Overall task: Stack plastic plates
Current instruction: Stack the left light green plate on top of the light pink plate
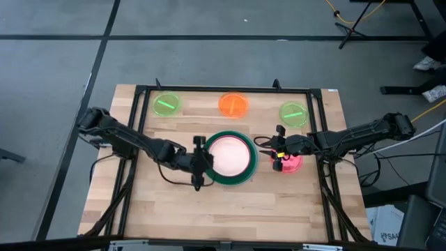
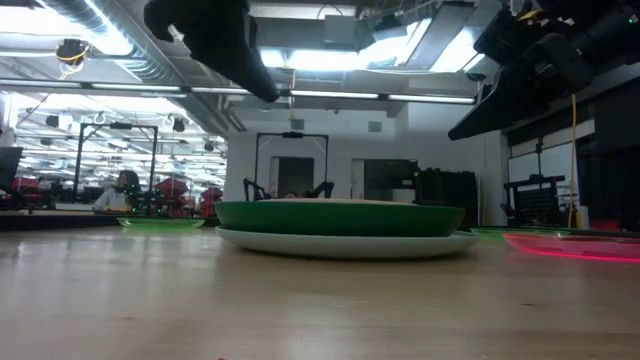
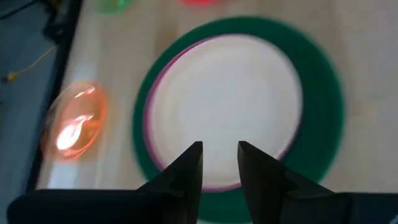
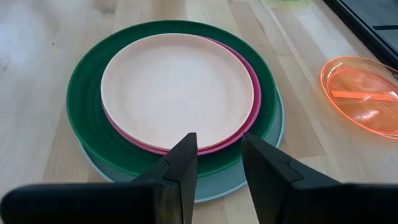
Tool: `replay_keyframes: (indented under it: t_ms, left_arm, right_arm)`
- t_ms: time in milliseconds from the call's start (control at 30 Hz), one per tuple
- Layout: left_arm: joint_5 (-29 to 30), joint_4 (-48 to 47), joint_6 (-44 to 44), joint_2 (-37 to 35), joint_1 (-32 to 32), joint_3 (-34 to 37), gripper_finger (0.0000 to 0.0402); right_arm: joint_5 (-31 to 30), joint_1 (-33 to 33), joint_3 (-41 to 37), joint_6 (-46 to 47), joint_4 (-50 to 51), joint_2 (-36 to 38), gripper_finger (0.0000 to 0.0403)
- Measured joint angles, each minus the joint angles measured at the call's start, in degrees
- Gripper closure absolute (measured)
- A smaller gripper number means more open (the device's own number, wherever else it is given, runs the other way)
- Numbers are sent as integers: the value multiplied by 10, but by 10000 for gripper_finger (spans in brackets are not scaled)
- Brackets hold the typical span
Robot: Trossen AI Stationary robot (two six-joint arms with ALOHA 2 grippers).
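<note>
A stack of plates [image 1: 230, 157] stands in the middle of the table: light blue [image 4: 273, 134] at the bottom, then dark green [image 4: 87, 99], magenta [image 4: 252, 93] and pale pink [image 4: 177, 87] on top. A small red plate [image 1: 289, 164] lies on the table just right of the stack. Two lime green plates [image 1: 166, 104] [image 1: 294, 113] and an orange plate [image 1: 233, 104] lie along the far edge. My left gripper [image 1: 198, 162] [image 3: 219, 165] hovers open over the stack's left rim. My right gripper [image 1: 279, 148] [image 4: 219, 158] hovers open between the stack and the red plate.
A dark metal frame [image 1: 139, 90] runs around the table top. Bare wood [image 1: 223, 209] lies between the stack and the near edge. In the low view both arms hang above the table, clear of the stack [image 2: 340, 222].
</note>
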State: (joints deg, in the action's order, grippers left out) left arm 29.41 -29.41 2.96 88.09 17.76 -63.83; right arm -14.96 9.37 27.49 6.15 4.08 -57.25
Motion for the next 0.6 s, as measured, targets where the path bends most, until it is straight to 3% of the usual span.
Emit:
replay_keyframes:
  t_ms: [300, 600]
  left_arm:
    - [1, -95, 26, -12, -51, 0, 307]
    - [-5, -112, 12, -12, -97, 1, 307]
  right_arm:
    - [0, 0, 0, 0, 1, 0, 285]
    - [0, 0, 0, 10, 4, 0, 285]
